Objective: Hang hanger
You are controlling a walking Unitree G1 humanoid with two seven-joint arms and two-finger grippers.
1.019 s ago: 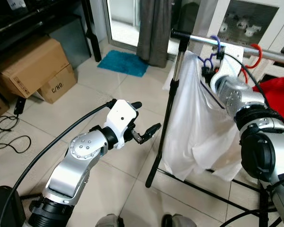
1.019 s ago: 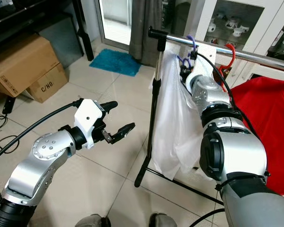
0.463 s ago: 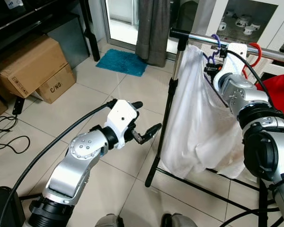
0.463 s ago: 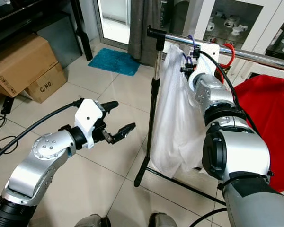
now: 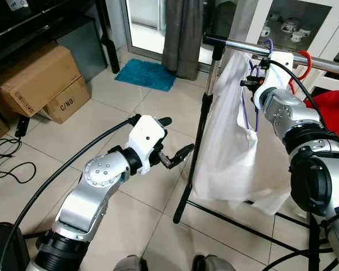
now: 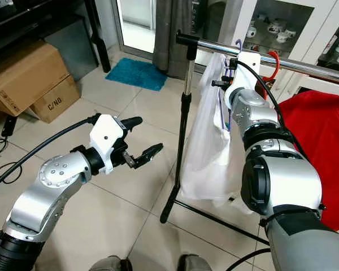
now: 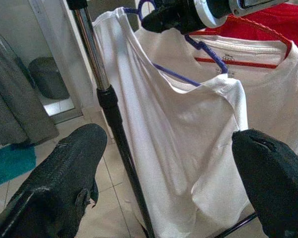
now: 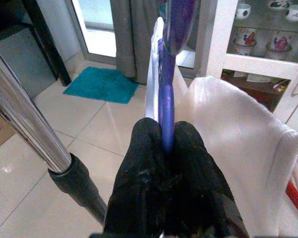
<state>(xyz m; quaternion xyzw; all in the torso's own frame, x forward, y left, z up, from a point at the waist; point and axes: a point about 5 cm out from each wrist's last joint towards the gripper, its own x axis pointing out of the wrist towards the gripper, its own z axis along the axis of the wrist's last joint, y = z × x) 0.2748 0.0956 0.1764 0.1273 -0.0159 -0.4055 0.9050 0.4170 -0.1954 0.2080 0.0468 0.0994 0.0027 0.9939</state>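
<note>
My right gripper clenches the purple plastic hanger carrying a white T-shirt
It's up at the chrome rail; my left gripper's fingers are spread, grasping nothing

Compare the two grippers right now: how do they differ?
The left gripper is open and holds nothing; the right gripper is shut on the purple hanger. The left hovers high over the floor beside the rack pole; the right is raised at the rail. Both have black fingers.
</note>
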